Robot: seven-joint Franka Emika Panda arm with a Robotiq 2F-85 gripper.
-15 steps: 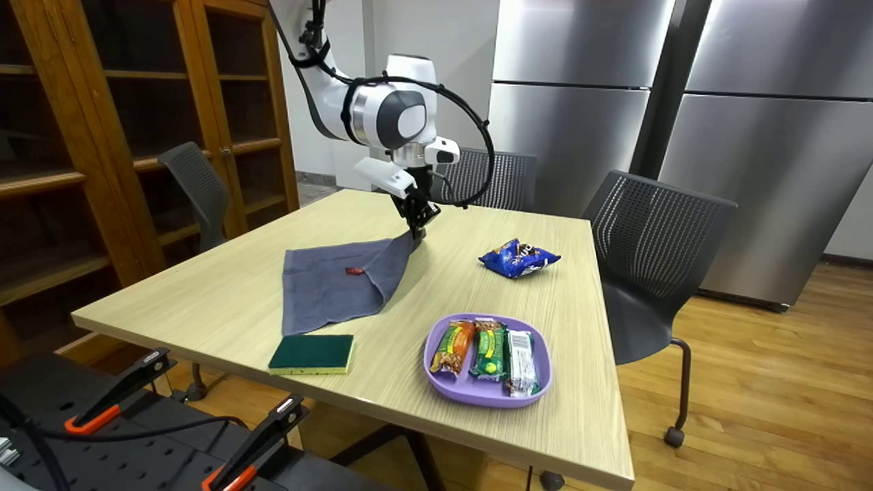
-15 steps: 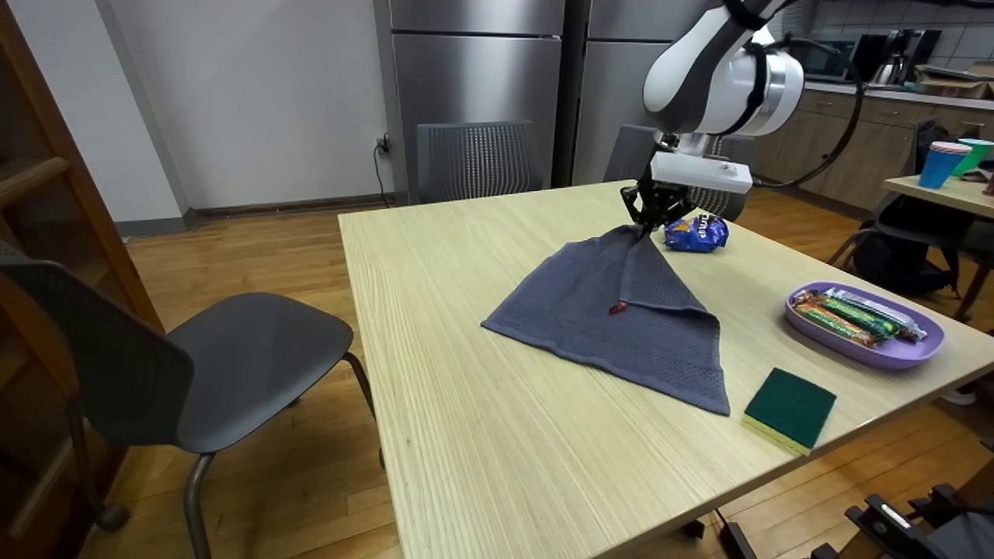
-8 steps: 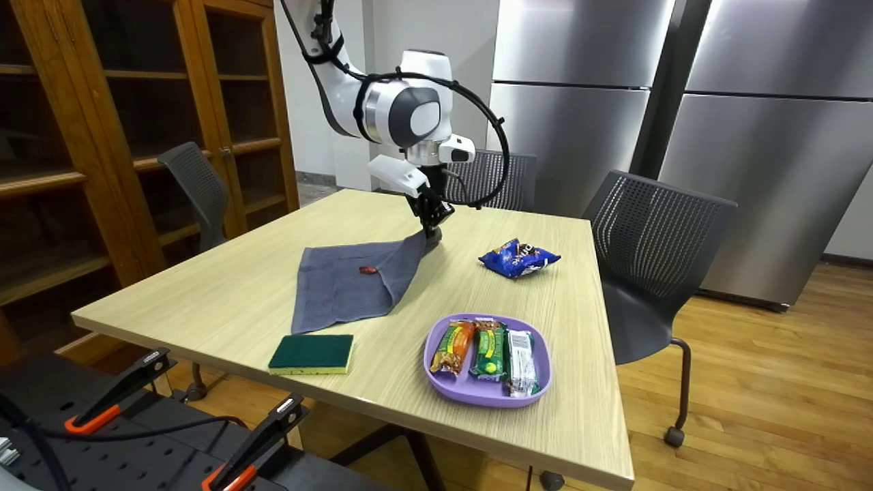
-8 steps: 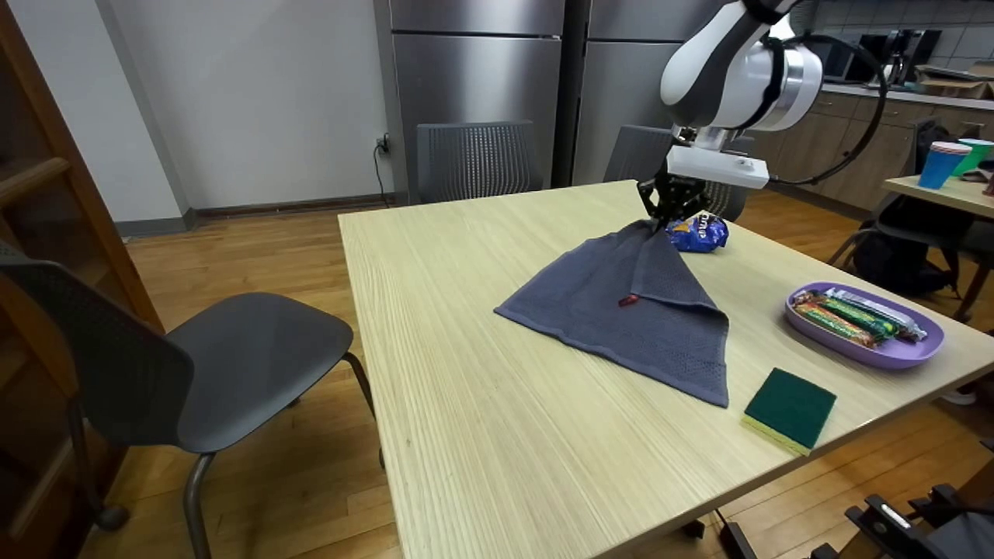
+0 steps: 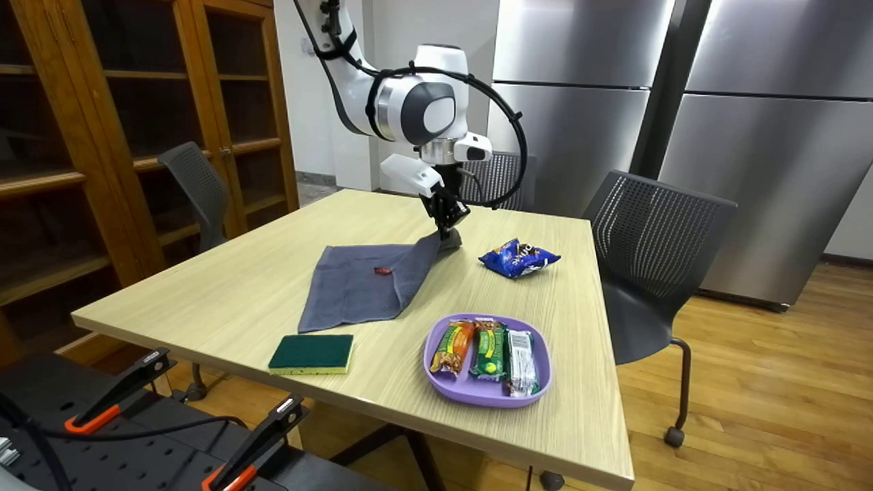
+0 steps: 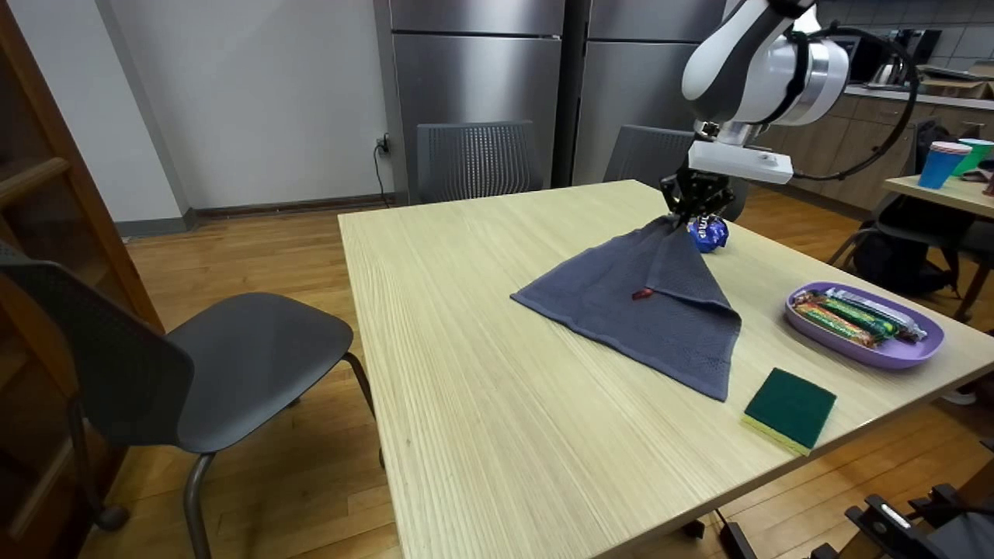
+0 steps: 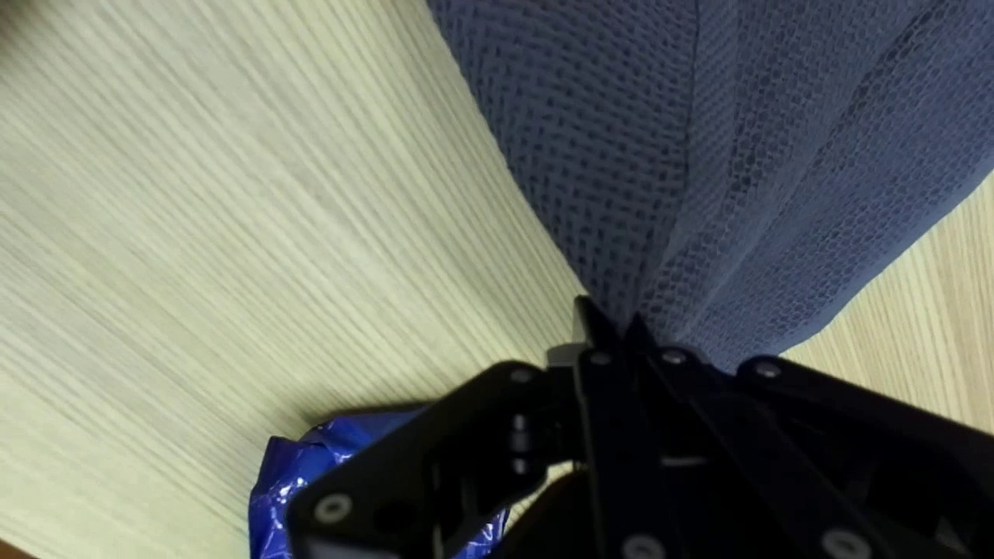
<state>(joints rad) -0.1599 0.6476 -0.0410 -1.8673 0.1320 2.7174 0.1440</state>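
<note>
My gripper is shut on one corner of a grey-blue towel, holding that corner raised. In both exterior views the gripper is above the far part of the table. The towel spreads from the fingertips down onto the tabletop, with one edge folded over. A small dark red item shows on the towel at the fold; I cannot tell what it is. A blue snack bag lies beside the gripper, partly hidden by it in the wrist view.
A purple plate holds three wrapped bars. A green and yellow sponge lies near the table edge, close to the towel. Chairs stand around the table. Clamps sit on a black surface below.
The gripper has moved toward the blue bag, dragging the towel and the red item along the table. The towel has slid away from the sponge. The gripper stays shut.
</note>
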